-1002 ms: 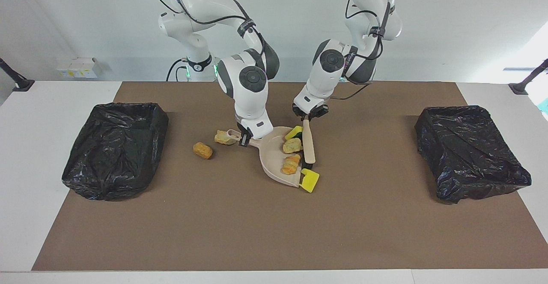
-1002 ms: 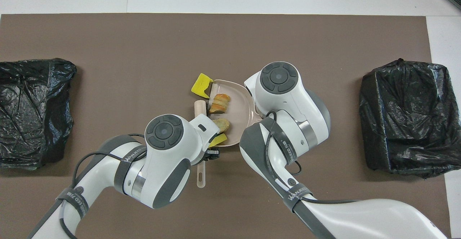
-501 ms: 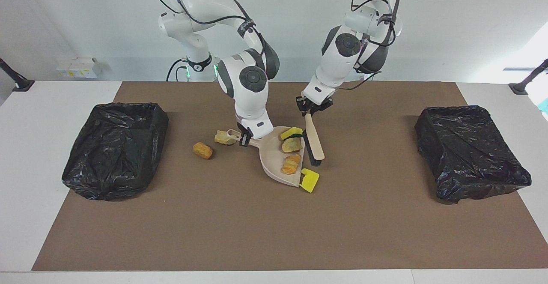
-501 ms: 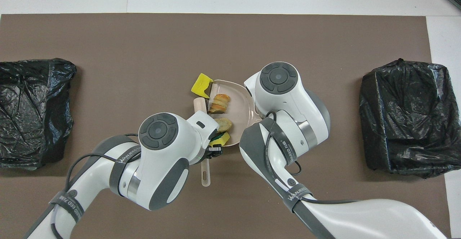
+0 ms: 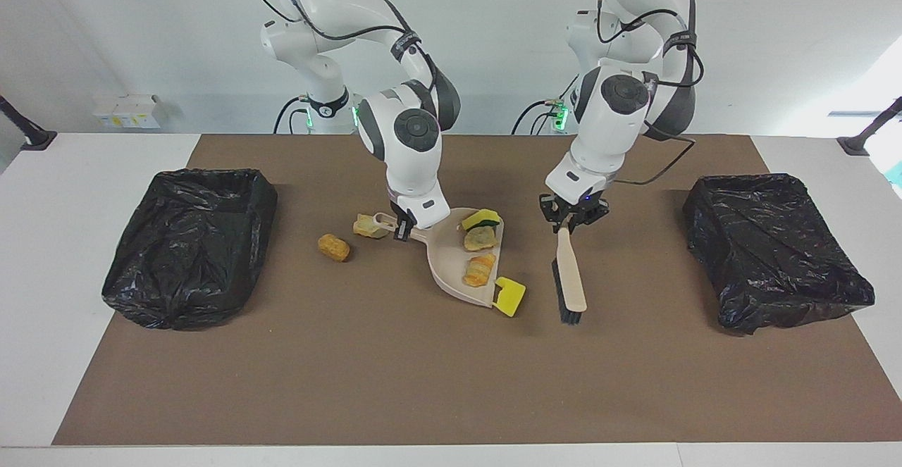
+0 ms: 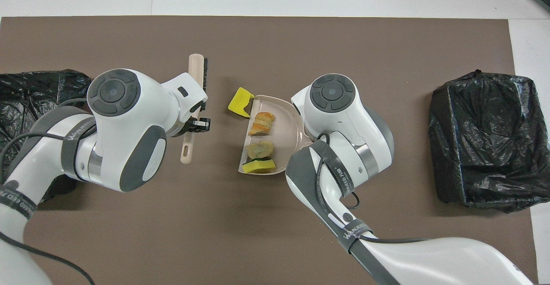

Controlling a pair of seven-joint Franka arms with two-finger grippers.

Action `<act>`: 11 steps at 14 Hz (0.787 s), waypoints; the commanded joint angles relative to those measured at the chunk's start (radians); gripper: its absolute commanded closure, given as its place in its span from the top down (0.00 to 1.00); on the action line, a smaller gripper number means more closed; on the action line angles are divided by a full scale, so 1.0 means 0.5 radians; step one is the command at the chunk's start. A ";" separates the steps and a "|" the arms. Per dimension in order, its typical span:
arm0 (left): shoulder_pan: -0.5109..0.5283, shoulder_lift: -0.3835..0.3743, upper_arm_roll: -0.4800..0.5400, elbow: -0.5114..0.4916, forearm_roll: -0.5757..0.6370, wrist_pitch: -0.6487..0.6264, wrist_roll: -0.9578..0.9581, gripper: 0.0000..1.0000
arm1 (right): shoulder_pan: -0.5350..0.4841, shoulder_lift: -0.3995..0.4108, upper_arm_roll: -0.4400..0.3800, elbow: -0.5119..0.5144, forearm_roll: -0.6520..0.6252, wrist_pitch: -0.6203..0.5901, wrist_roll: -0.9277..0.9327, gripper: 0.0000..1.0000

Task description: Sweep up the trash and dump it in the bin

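Note:
My right gripper (image 5: 403,229) is shut on the handle of the beige dustpan (image 5: 445,264), which rests on the brown mat. Three trash scraps lie in the pan: a green-backed yellow sponge chunk (image 5: 480,219), a tan bit (image 5: 480,239) and an orange-tan piece (image 5: 480,270). A yellow sponge chunk (image 5: 510,296) sits on the mat at the pan's lip. An orange-brown nugget (image 5: 333,247) and a pale bit (image 5: 366,226) lie beside the handle. My left gripper (image 5: 572,219) is shut on the brush (image 5: 569,277), held over the mat beside the pan. In the overhead view the brush (image 6: 196,68) points away from the robots.
A black-bagged bin (image 5: 190,241) stands at the right arm's end of the table and another (image 5: 771,248) at the left arm's end. From overhead, my right arm hides the nugget, the pale bit and the pan's handle.
My left gripper has swung the brush out of the dustpan's mouth toward the left arm's end of the table. The green-backed sponge chunk now lies inside the pan. The dustpan stayed put.

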 commanded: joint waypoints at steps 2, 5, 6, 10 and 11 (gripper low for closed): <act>0.012 0.173 -0.026 0.115 0.173 0.002 0.177 0.00 | -0.008 -0.045 0.015 -0.065 -0.018 0.040 -0.037 0.00; -0.089 0.161 -0.041 0.020 0.167 -0.038 0.270 0.00 | -0.008 -0.045 0.015 -0.065 -0.018 0.046 -0.037 0.00; -0.102 0.158 -0.044 0.014 0.164 -0.072 0.270 0.00 | -0.008 -0.045 0.015 -0.065 -0.018 0.049 -0.037 0.00; -0.224 0.066 -0.059 -0.057 0.142 -0.348 0.282 0.00 | -0.008 -0.045 0.015 -0.065 -0.018 0.050 -0.037 0.00; -0.249 0.063 -0.065 -0.051 0.109 -0.384 0.273 0.00 | -0.008 -0.045 0.015 -0.065 -0.018 0.050 -0.037 0.00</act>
